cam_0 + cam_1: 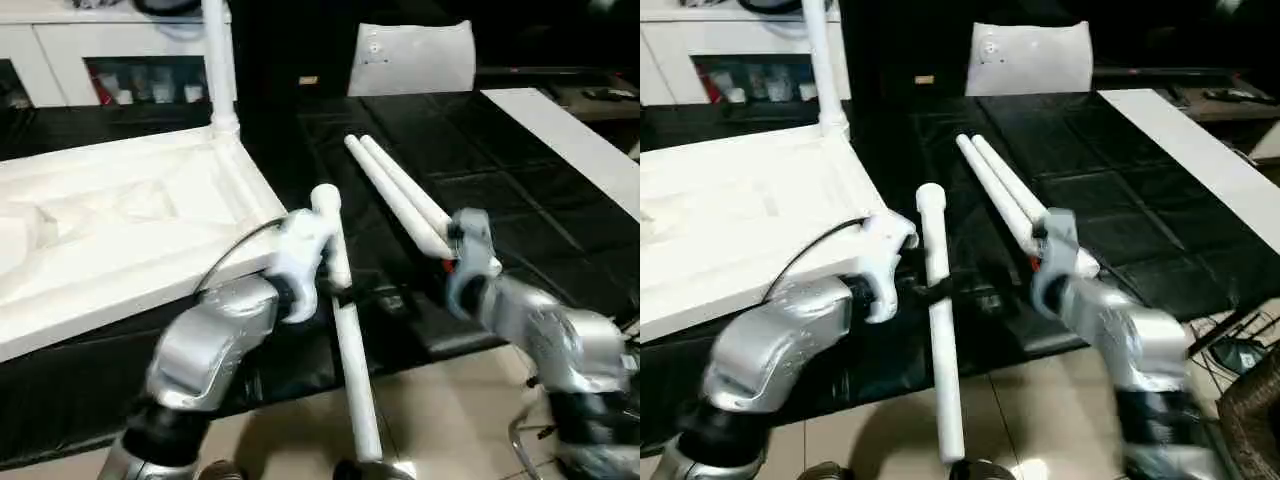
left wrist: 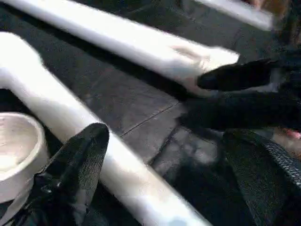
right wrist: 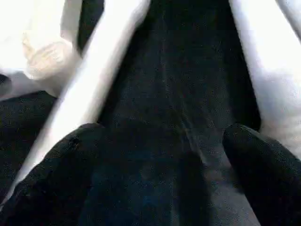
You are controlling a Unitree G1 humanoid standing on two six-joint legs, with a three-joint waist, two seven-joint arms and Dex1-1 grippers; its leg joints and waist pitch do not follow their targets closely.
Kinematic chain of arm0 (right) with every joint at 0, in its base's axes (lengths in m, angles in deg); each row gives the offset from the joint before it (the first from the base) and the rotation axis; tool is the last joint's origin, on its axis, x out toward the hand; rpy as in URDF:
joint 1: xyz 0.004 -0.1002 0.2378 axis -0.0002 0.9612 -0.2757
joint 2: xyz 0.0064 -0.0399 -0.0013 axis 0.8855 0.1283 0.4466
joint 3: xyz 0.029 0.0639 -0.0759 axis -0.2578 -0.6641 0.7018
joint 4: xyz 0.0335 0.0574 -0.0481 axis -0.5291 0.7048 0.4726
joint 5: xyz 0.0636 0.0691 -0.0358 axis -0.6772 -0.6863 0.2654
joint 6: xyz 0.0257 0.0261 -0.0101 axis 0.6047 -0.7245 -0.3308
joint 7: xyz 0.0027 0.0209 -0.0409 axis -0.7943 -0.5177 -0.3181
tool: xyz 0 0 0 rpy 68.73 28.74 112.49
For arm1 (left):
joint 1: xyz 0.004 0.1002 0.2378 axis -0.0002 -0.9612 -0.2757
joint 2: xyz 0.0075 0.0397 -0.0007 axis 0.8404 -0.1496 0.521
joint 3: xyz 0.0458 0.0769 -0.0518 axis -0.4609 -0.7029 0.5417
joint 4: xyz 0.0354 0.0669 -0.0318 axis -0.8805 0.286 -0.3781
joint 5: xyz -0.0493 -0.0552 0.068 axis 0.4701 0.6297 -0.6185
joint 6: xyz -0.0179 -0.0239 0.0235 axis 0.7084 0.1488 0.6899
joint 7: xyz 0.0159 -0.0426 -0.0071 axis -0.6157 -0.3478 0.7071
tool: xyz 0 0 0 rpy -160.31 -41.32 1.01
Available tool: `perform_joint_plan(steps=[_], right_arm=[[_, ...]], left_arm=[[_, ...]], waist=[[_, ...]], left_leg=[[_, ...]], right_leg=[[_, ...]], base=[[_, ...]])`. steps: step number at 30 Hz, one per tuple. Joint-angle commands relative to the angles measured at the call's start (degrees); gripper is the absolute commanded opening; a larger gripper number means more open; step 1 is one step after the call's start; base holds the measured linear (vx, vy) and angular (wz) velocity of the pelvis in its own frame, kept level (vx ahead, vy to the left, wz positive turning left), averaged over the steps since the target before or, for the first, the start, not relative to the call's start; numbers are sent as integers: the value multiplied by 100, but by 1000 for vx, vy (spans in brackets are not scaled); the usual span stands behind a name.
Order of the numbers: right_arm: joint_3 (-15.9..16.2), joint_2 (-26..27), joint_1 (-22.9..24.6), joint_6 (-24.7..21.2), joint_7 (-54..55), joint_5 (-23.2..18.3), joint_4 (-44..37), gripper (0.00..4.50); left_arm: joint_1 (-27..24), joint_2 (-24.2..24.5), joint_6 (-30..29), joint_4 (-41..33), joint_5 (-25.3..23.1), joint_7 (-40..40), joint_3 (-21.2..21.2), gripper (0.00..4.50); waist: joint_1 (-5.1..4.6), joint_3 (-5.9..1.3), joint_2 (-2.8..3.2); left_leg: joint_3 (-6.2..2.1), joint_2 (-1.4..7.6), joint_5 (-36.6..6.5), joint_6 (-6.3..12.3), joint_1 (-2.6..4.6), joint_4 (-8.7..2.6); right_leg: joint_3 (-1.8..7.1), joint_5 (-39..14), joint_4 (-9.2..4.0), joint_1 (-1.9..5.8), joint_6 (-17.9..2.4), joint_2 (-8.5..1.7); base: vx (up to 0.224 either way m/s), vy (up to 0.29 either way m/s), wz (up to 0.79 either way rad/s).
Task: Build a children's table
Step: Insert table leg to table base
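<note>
The white tabletop (image 1: 120, 225) lies upside down on the left of the black table, with one leg (image 1: 218, 60) standing upright in its far corner socket. A loose leg (image 1: 350, 360) lies beside it, its near end hanging out over the table's edge. My left gripper (image 2: 164, 141) is open over this leg. Two more legs (image 1: 400, 195) lie side by side in the middle. My right gripper (image 3: 162, 136) hovers open at their near ends, with nothing between its fingers.
A white cabinet (image 1: 60, 50) with dark compartments stands at the back left, and a white pillow-like slab (image 1: 415, 58) leans at the back centre. A long white board (image 1: 570, 135) runs along the right. Tiled floor (image 1: 440, 400) lies below the table's near edge.
</note>
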Motion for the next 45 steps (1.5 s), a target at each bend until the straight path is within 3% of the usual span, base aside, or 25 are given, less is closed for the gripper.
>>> perform_joint_plan(steps=[1,2,4,6,9,10,13,17,26,34,37,40,41,45], right_arm=[[609,-435,149,433,-582,425,-269,450],[741,-536,189,514,-712,493,-322,450],[883,-629,208,543,-898,519,-379,450],[1039,-711,194,536,-1071,524,-456,450],[1212,-776,147,575,-1210,405,-496,450],[1212,-740,140,604,-1275,348,-495,450],[1220,-661,109,651,-1367,295,-475,450],[1316,-553,60,778,-1456,463,-354,450],[1201,-286,122,739,-1380,274,-314,450],[683,-415,29,965,-1266,335,-220,450],[734,-658,30,1090,-1343,515,-187,450],[922,-928,40,1260,-1437,763,-169,450],[1154,-1171,78,1337,-1619,928,-198,450],[1345,-1282,101,1397,-1794,1021,-206,450]], left_arm=[[-4,99,-133,71,-81,-11,6,436],[-11,129,-145,67,-75,4,20,436],[-1,155,-185,65,-61,11,37,436],[-10,160,-318,17,47,62,72,436],[-20,227,-476,3,89,117,-11,436],[-34,255,-501,33,76,135,-61,436],[-61,258,-474,168,36,132,-122,436],[132,572,133,803,-659,-10,-612,436],[144,64,37,988,-19,73,56,436],[253,309,466,1227,-349,82,-1,436],[299,433,586,1301,-475,95,-79,436],[329,522,711,1407,-562,147,-177,436],[408,597,947,1614,-732,203,-372,436],[539,575,1237,1882,-882,301,-563,436]], waist=[[37,-423,-22],[25,-411,-30],[10,-430,-13],[10,-430,-5],[13,-425,-7],[19,-443,-38],[43,-450,-33],[64,-467,-2],[114,-494,1],[158,-483,1],[175,-472,4],[175,-467,-3],[176,-462,-10],[166,-456,-44]], left_leg=[[43,-36,-1346,211,-11,-288],[55,-35,-1373,238,-10,-283],[40,-18,-1342,283,-4,-292],[21,38,-1318,328,18,-313],[19,62,-1318,332,28,-331],[20,67,-1323,339,35,-327],[19,83,-1260,328,28,-337],[11,64,-1250,314,17,-345],[24,109,-1178,274,45,-345],[25,106,-1132,252,50,-371],[30,102,-1122,273,56,-369],[37,96,-1129,280,60,-364],[35,81,-1140,295,41,-364],[39,79,-1212,341,46,-356]], right_leg=[[136,-3430,-652,292,735,-344],[137,-3499,-679,273,766,-341],[118,-3411,-668,280,641,-343],[133,-3203,-636,279,373,-366],[175,-3082,-592,277,181,-382],[177,-3086,-588,283,159,-388],[202,-3010,-561,298,76,-417],[213,-3039,-574,313,150,-423],[230,-2806,-541,325,-136,-461],[256,-2695,-504,329,-36,-439],[258,-2695,-505,327,-54,-436],[266,-2741,-508,321,-35,-439],[250,-2823,-524,335,-16,-435],[242,-2995,-560,318,53,-445]], base=[[0,0,0],[0,0,0],[0,0,0],[0,0,0],[0,0,0],[0,0,0],[0,0,0],[0,0,0],[0,0,0],[0,0,0],[0,0,0],[0,0,0],[0,0,0],[0,0,0]])
